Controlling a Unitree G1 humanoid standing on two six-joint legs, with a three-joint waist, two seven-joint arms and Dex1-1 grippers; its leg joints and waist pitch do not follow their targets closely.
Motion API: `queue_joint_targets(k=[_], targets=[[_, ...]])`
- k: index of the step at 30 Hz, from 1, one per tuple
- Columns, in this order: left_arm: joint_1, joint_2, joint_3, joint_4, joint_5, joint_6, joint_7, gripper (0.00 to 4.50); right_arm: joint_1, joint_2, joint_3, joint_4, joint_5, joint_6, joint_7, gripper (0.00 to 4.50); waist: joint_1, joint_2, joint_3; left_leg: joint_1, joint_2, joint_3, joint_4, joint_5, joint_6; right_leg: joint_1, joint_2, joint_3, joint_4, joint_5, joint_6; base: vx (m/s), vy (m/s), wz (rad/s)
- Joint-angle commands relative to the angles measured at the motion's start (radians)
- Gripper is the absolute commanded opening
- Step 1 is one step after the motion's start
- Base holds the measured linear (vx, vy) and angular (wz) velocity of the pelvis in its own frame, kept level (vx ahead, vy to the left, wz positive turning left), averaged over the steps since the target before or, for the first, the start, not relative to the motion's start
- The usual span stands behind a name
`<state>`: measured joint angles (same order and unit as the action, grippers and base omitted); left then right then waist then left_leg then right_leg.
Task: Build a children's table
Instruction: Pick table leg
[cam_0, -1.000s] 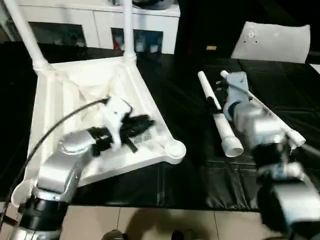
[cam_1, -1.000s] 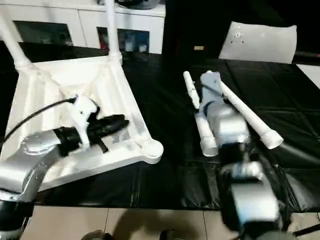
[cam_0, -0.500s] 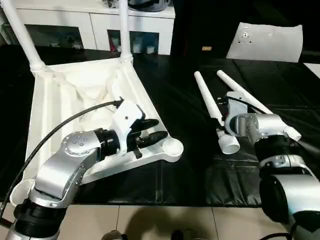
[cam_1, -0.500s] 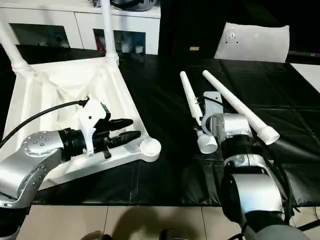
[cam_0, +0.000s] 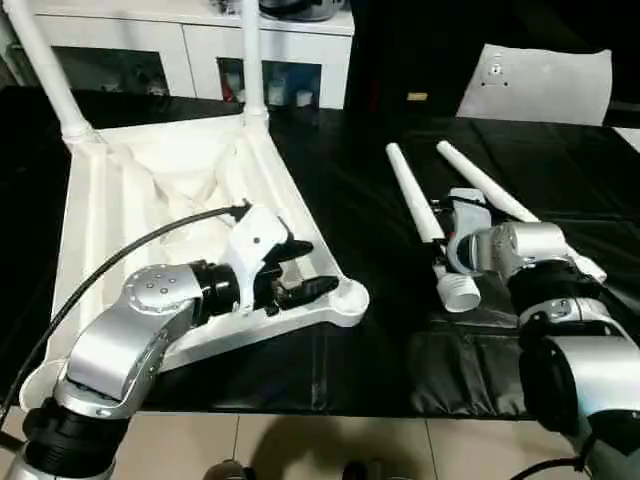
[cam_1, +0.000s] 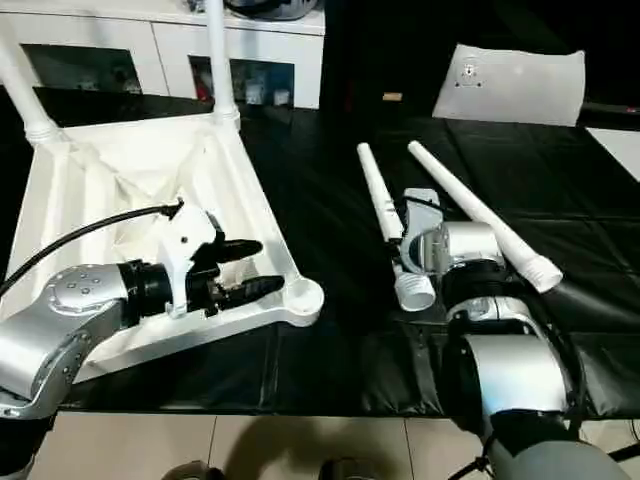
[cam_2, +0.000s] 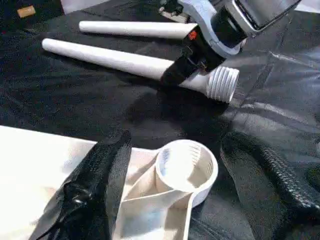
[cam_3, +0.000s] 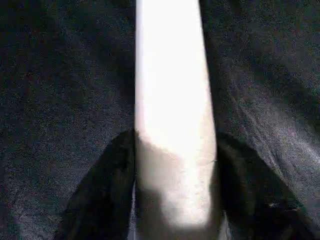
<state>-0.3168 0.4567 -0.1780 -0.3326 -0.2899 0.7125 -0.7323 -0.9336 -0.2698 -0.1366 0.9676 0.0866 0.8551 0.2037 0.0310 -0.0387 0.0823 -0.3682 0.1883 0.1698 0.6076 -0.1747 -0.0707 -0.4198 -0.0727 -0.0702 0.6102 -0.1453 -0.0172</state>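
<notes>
While right claw (cam_1: 405, 262) straddles near leg (cam_1: 385, 222) on black worktop (cam_1: 330, 200), clamp unclear, left claw (cam_1: 245, 270) apart over upturned tabletop (cam_1: 120, 180)'s socket (cam_2: 186, 165); light, stiff, slick tube, grab near threaded end.

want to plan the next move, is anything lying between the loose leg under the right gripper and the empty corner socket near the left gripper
Nothing visible does. Only bare black table cover lies between that leg and the empty socket. The left gripper sits just beside the socket, fingers apart, over the tabletop, not over the socket's mouth.
</notes>
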Motion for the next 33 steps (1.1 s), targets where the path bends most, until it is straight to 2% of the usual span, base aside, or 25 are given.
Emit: queue_joint_targets(k=[1,7,9,11,12,13,14,15,16,17,18,20,21,22,23,24,27,28,29,30,33], targets=[[0.001,0.006,-0.018,-0.022,0.001,0.008,0.007,3.61,-0.006,-0.011,-0.021,0.023,0.012,-0.002,-0.002,2.03,-0.001,0.014,-0.08,0.014,0.021,-0.009,-0.064,-0.341,-0.05,0.042,-0.05,0.032,-0.086,-0.464,-0.118,0.0,0.0,0.0],[-0.006,-0.017,-0.006,0.006,0.038,-0.015,0.067,4.0,-0.004,-0.03,-0.08,0.009,0.05,-0.041,-0.024,1.88,-0.002,0.017,-0.081,0.015,0.02,-0.01,-0.062,-0.348,-0.05,0.04,-0.048,0.029,-0.089,-0.478,-0.103,0.0,0.0,0.0],[-0.009,-0.027,-0.001,0.015,0.045,-0.017,0.084,4.13,0.001,-0.035,-0.083,-0.003,0.053,-0.05,-0.017,1.86,-0.001,0.016,-0.083,0.013,0.02,-0.01,-0.062,-0.345,-0.048,0.042,-0.047,0.028,-0.088,-0.47,-0.102,0.0,0.0,0.0],[-0.026,-0.055,0.009,0.038,0.054,-0.014,0.126,4.37,0.027,-0.041,-0.11,-0.054,0.076,-0.112,0.004,1.86,0.001,0.019,-0.083,0.013,0.018,-0.008,-0.061,-0.339,-0.043,0.042,-0.047,0.028,-0.091,-0.466,-0.101,0.0,0.0,0.0],[-0.026,-0.055,0.009,0.038,0.054,-0.014,0.126,4.37,0.027,-0.041,-0.11,-0.054,0.076,-0.112,0.004,1.86,0.002,0.018,-0.083,0.015,0.018,-0.006,-0.06,-0.338,-0.04,0.041,-0.046,0.029,-0.093,-0.466,-0.096,0.0,0.0,0.0],[-0.04,-0.073,0.015,0.056,0.046,-0.018,0.135,4.44,0.053,-0.03,-0.16,-0.106,0.12,-0.17,0.025,1.86,0.002,0.016,-0.085,0.01,0.018,-0.009,-0.061,-0.325,-0.036,0.046,-0.047,0.028,-0.088,-0.455,-0.097,0.0,0.0,0.0],[-0.062,-0.112,0.042,0.09,0.024,-0.022,0.158,4.49,0.091,-0.015,-0.207,-0.185,0.176,-0.244,0.079,1.86,0.006,0.016,-0.086,0.013,0.016,-0.001,-0.059,-0.316,-0.021,0.043,-0.046,0.03,-0.097,-0.446,-0.088,0.0,0.0,0.0],[-0.063,-0.113,0.043,0.091,0.024,-0.022,0.159,4.5,0.092,-0.014,-0.208,-0.187,0.178,-0.246,0.081,1.86,0.008,0.015,-0.089,0.012,0.017,-0.003,-0.058,-0.305,-0.02,0.044,-0.047,0.03,-0.092,-0.433,-0.093,0.0,0.0,0.0],[-0.081,-0.137,0.064,0.116,0.016,-0.026,0.182,4.5,0.112,-0.001,-0.237,-0.239,0.218,-0.275,0.118,1.86,0.007,0.013,-0.09,0.003,0.016,-0.004,-0.062,-0.279,-0.01,0.054,-0.046,0.029,-0.088,-0.406,-0.103,0.0,0.0,0.0],[-0.095,-0.154,0.08,0.131,0.009,-0.026,0.199,4.5,0.125,0.01,-0.255,-0.276,0.247,-0.288,0.143,1.86,0.009,0.013,-0.091,0.006,0.019,-0.006,-0.062,-0.278,-0.008,0.051,-0.047,0.029,-0.085,-0.396,-0.11,0.0,0.0,0.0],[-0.118,-0.18,0.105,0.15,-0.008,-0.023,0.217,4.5,0.146,0.027,-0.277,-0.336,0.295,-0.283,0.191,1.86,0.006,0.012,-0.09,0.003,0.019,-0.006,-0.063,-0.271,-0.004,0.055,-0.046,0.029,-0.083,-0.382,-0.121,0.0,0.0,0.0],[-0.159,-0.227,0.151,0.176,-0.045,-0.008,0.248,4.5,0.182,0.05,-0.292,-0.433,0.365,-0.253,0.268,1.86,0.009,0.011,-0.09,0.006,0.017,-0.002,-0.061,-0.264,0.013,0.055,-0.043,0.031,-0.088,-0.373,-0.121,0.0,0.0,0.0],[-0.186,-0.256,0.181,0.191,-0.074,0.003,0.264,4.5,0.21,0.066,-0.29,-0.496,0.405,-0.232,0.318,1.86,0.01,0.011,-0.09,0.001,0.019,-0.005,-0.064,-0.247,0.017,0.059,-0.046,0.03,-0.085,-0.366,-0.129,0.0,0.0,0.0],[-0.186,-0.256,0.181,0.191,-0.074,0.003,0.264,4.5,0.21,0.066,-0.29,-0.496,0.405,-0.232,0.318,1.86,0.012,0.011,-0.091,0.004,0.019,-0.004,-0.063,-0.245,0.02,0.058,-0.046,0.03,-0.087,-0.368,-0.13,0.0,0.0,0.0],[-0.22,-0.293,0.214,0.211,-0.11,0.008,0.284,4.5,0.245,0.085,-0.281,-0.57,0.46,-0.2,0.379,1.86,0.012,0.009,-0.09,0.002,0.019,-0.004,-0.063,-0.238,0.023,0.06,-0.047,0.029,-0.087,-0.371,-0.137,0.0,0.0,0.0],[-0.233,-0.307,0.227,0.22,-0.121,0.01,0.29,4.5,0.262,0.093,-0.275,-0.601,0.484,-0.192,0.396,1.86,0.014,0.009,-0.088,0.005,0.019,-0.001,-0.062,-0.242,0.028,0.057,-0.047,0.03,-0.092,-0.386,-0.138,0.0,0.0,0.0],[-0.301,-0.369,0.276,0.267,-0.185,0.012,0.309,4.5,0.338,0.12,-0.208,-0.723,0.55,-0.163,0.486,1.86,0.022,0.009,-0.088,0.005,0.017,-0.001,-0.063,-0.242,0.034,0.057,-0.047,0.026,-0.103,-0.434,-0.116,0.0,0.0,0.0],[-0.316,-0.384,0.288,0.277,-0.201,0.015,0.317,4.5,0.353,0.126,-0.195,-0.747,0.563,-0.155,0.501,1.86,0.026,0.012,-0.091,0.009,0.022,-0.006,-0.064,-0.244,0.03,0.055,-0.052,0.026,-0.099,-0.433,-0.116,0.0,0.0,0.0],[-0.332,-0.403,0.306,0.286,-0.227,0.029,0.324,4.5,0.372,0.134,-0.179,-0.781,0.579,-0.142,0.516,1.86,0.023,0.009,-0.088,0.004,0.022,-0.008,-0.067,-0.246,0.029,0.058,-0.051,0.024,-0.101,-0.443,-0.115,0.0,0.0,0.0],[-0.345,-0.418,0.321,0.294,-0.25,0.044,0.329,4.5,0.386,0.141,-0.163,-0.807,0.591,-0.132,0.53,1.86,0.027,0.008,-0.088,0.007,0.022,-0.006,-0.065,-0.248,0.026,0.055,-0.053,0.025,-0.104,-0.458,-0.111,0.0,0.0,0.0],[-0.367,-0.445,0.345,0.308,-0.295,0.072,0.334,4.5,0.418,0.159,-0.127,-0.872,0.617,-0.105,0.564,1.86,0.034,0.007,-0.086,0.006,0.02,-0.007,-0.066,-0.249,0.025,0.054,-0.053,0.024,-0.109,-0.492,-0.091,0.0,0.0,0.0]])
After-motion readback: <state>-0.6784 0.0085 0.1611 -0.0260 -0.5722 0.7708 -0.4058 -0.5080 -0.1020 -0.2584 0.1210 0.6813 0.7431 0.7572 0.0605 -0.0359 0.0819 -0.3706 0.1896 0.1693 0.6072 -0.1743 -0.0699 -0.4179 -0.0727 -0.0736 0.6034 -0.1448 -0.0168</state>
